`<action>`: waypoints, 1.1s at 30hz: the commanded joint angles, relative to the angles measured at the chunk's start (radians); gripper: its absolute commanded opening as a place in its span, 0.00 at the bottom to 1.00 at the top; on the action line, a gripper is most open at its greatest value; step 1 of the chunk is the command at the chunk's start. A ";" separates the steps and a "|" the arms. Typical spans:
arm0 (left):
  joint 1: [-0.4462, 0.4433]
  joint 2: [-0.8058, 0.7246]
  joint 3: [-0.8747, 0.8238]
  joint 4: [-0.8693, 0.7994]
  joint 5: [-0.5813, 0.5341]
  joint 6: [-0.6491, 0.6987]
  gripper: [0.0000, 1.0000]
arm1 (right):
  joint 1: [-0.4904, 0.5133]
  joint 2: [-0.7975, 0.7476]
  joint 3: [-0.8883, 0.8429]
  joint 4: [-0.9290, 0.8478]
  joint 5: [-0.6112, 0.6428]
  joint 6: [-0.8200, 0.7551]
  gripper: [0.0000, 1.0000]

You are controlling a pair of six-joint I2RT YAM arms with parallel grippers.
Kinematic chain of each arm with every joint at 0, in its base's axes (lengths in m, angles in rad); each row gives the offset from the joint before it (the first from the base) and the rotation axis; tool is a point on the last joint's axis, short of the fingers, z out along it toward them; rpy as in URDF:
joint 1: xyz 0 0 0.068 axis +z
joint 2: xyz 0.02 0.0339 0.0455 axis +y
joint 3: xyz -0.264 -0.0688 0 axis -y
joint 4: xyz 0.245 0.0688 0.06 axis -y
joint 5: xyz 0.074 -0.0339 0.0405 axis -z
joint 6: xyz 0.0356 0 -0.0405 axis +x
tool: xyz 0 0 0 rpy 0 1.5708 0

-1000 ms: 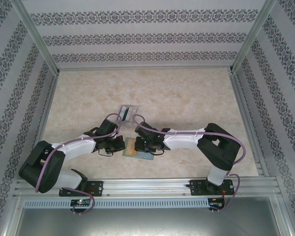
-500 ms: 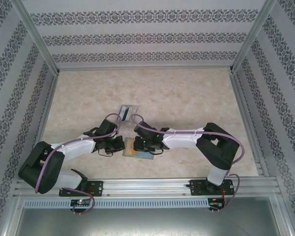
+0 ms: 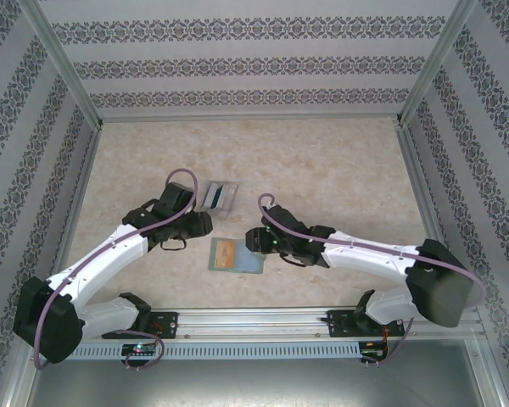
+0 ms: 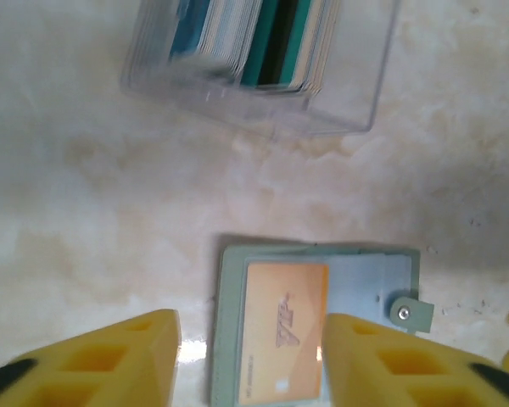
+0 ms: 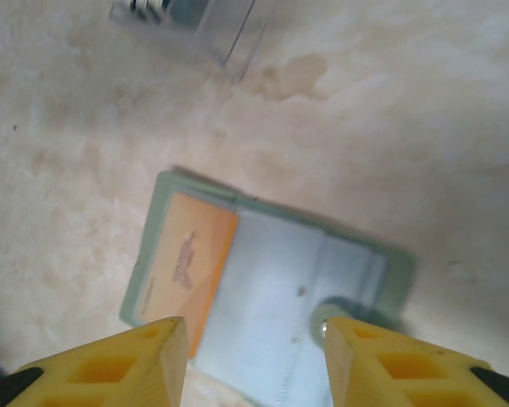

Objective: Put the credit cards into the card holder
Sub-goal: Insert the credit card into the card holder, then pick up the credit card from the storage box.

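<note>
The left gripper (image 4: 248, 343) stands moderately wide with nothing between its jaws, and the right gripper (image 5: 253, 339) is the same, empty. A second ago both were shut, close together over the card holder (image 3: 237, 254). Now both arms have drawn back to either side of it, so I judge that a card was just released there. The card holder lies open and flat on the table (image 3: 322, 170), between the two grippers. The orange card (image 4: 284, 331) sits in its left half. The pale blue surface beside it may be the blue card or a pocket; I cannot tell. Behind, the clear stand (image 4: 263, 68) holds several cards upright.
</note>
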 commanded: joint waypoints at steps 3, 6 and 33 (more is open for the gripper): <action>0.000 0.071 0.118 -0.023 -0.073 0.097 0.73 | -0.018 -0.203 -0.076 0.008 0.230 -0.270 0.60; 0.000 0.156 0.189 0.007 -0.101 0.150 0.79 | -0.039 -0.305 -0.126 0.025 0.336 -0.376 0.98; -0.045 0.765 0.705 -0.269 -0.442 0.258 1.00 | -0.501 -0.545 -0.464 0.181 0.241 -0.423 0.98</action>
